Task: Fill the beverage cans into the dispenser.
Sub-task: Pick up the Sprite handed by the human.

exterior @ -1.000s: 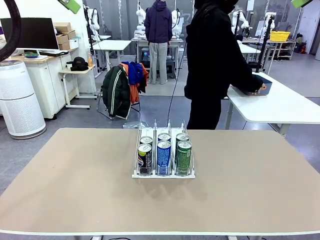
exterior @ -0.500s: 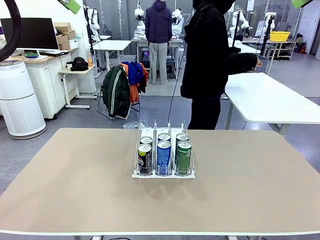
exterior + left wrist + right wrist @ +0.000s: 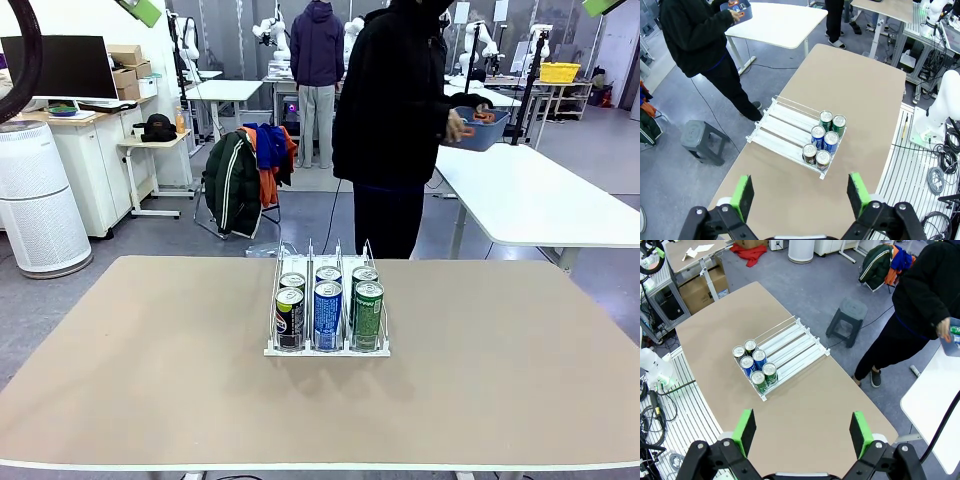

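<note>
Beige tabletop [image 3: 150, 380] carries the dispenser [image 3: 327, 351] at its middle, and six beverage cans [image 3: 328, 316] stand in it, two to each lane, pushed to the end nearest the robot: dark on the left, blue-and-white in the centre, green on the right. The left wrist view shows the far stretch of all three lanes bare, so there is room for more. None of this has shifted in the last second. What has changed is the person [image 3: 390, 100] at the far side: a second ago they leaned over the white side tabletop [image 3: 540, 205] with both hands on the blue bin [image 3: 483, 130]; now they stand upright, and the bin is off that surface, held at chest height in a hand [image 3: 457, 127]. Something coloured lies in the bin, too small to name; if it is more cans, the next supply is probably on its way. The left tool [image 3: 801, 194] and the right tool [image 3: 803, 432] both hang high above the tabletop, fingers spread wide, with nothing between them, well apart from the dispenser.
</note>
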Controlling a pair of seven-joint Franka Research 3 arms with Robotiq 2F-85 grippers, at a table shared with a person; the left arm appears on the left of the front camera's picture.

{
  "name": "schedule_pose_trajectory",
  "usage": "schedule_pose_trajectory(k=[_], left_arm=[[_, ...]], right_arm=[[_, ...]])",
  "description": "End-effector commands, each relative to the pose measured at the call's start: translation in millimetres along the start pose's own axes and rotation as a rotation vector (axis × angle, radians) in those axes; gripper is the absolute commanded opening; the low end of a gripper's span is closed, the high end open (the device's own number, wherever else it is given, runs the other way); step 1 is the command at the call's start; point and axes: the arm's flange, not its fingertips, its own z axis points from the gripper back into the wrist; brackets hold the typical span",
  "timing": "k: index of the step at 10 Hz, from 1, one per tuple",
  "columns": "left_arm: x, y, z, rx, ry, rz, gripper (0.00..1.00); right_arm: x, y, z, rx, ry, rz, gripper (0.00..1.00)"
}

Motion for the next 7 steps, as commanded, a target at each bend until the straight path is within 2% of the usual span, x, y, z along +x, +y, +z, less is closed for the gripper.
schedule_pose_trajectory(k=[1,7], left_arm=[[-0.3,-0.4,0.1,-0.011,-0.004,0.001,1.00],[-0.3,-0.4,0.1,-0.011,-0.004,0.001,1.00]], right_arm=[[-0.1,0.5,0.5,-0.007,0.002,0.002,1.00],[-0.1,0.5,0.5,-0.007,0.002,0.002,1.00]])
